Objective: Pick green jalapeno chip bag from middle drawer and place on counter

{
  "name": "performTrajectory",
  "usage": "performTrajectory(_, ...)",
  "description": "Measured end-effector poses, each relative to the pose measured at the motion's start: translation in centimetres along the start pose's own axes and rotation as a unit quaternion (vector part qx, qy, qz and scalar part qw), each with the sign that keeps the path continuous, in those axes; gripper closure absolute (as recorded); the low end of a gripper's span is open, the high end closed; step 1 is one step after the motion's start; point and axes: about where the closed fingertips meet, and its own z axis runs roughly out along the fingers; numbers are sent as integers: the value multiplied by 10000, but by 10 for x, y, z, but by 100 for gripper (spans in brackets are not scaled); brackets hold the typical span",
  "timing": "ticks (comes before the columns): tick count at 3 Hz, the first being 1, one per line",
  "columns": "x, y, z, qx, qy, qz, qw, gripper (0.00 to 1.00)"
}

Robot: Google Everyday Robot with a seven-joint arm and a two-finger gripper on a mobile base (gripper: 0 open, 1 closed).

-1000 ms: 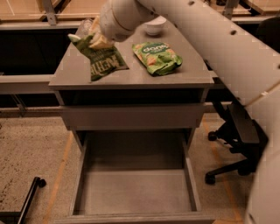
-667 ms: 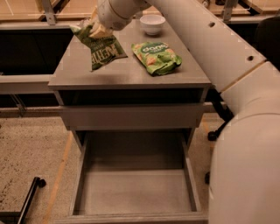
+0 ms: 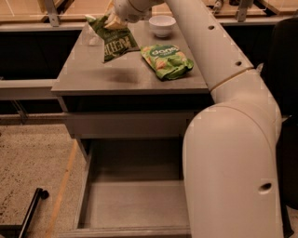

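Note:
The green jalapeno chip bag [image 3: 113, 40] is olive-green with white block lettering and hangs in my gripper [image 3: 111, 21], which is opening at its top end. The bag is above the left rear part of the counter [image 3: 125, 76], casting a shadow on it. The middle drawer [image 3: 132, 202] is pulled out below, its flat grey bottom bare. My white arm [image 3: 233, 139] runs from the lower right up to the top middle and covers the drawer's right side.
A brighter green chip bag [image 3: 166, 60] lies on the counter's right half. A white bowl [image 3: 162, 25] stands at the counter's back. A pale wooden surface [image 3: 70, 7] runs behind. A black chair [image 3: 286, 93] stands at the right. A black bar [image 3: 30, 211] lies on the floor at left.
My gripper has carried the chip bag farther back and higher over the counter. My arm now fills more of the right side.

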Motion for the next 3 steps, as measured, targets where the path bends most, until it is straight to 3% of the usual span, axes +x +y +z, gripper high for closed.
performTrajectory(1,5,-2,12,-48,-242,79,9997,30)
performTrajectory(2,5,-2,15,-58,-259,84,9996,1)
performTrajectory(3,4,-2,16,-66,-261,85,9996,0)
